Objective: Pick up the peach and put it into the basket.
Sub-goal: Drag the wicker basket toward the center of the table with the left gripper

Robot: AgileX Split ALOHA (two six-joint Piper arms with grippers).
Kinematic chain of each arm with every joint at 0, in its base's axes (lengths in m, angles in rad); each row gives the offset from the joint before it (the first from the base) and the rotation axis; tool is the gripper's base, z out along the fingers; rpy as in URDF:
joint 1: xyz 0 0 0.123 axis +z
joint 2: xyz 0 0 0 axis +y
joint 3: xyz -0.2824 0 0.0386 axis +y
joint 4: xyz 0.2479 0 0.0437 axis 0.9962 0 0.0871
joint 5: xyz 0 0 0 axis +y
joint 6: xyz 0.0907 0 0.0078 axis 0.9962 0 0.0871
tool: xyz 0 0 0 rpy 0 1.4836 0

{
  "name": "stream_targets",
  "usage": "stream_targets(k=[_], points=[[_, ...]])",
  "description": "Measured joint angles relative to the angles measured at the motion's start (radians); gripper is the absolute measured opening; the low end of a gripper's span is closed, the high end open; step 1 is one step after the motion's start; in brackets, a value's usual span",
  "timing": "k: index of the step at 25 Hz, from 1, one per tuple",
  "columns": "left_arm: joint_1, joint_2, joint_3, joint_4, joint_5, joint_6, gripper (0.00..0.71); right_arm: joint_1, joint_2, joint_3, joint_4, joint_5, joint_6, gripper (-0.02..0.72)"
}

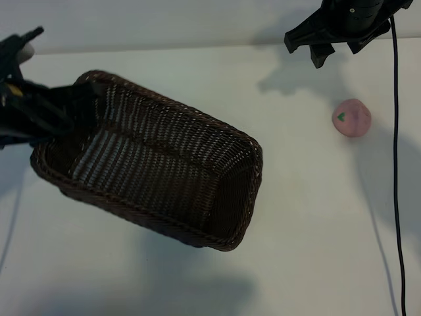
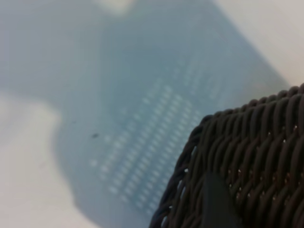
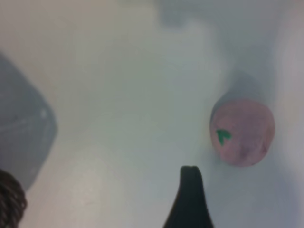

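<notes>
The pale-pink peach point(image 1: 352, 118) with a green leaf mark lies on the white table at the right, with nothing touching it. My right gripper point(image 1: 323, 50) hangs open above the table just behind and left of it. In the right wrist view one dark finger point(image 3: 190, 199) shows short of the peach point(image 3: 242, 132). The dark-brown wicker basket point(image 1: 197, 120) is tilted up off the table at the left, casting a shadow beneath. My left gripper point(image 1: 62, 108) is shut on its rim at the far left end. The left wrist view shows the braided rim point(image 2: 251, 156) close up.
A black cable point(image 1: 396, 164) runs down the right side of the table past the peach. White tabletop lies between the basket and the peach. The basket's shadow point(image 2: 142, 118) falls on the table below it.
</notes>
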Motion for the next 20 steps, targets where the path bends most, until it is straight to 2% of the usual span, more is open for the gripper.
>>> stream_targets(k=[6, 11, 15, 20], points=[[0.000, -0.001, -0.057, -0.174, 0.000, 0.137, 0.383, 0.000, 0.000, 0.000, 0.003, 0.000, 0.000, 0.553], [0.000, -0.001, -0.057, -0.219, -0.007, 0.182, 0.383, 0.000, 0.000, 0.000, 0.019, 0.000, 0.000, 0.553], [0.000, 0.029, -0.057, -0.265, -0.064, 0.182, 0.383, 0.000, 0.000, 0.000, 0.021, 0.000, 0.000, 0.553], [0.000, 0.138, -0.088, -0.361, -0.145, 0.212, 0.383, 0.000, 0.000, 0.000, 0.022, 0.000, -0.003, 0.553]])
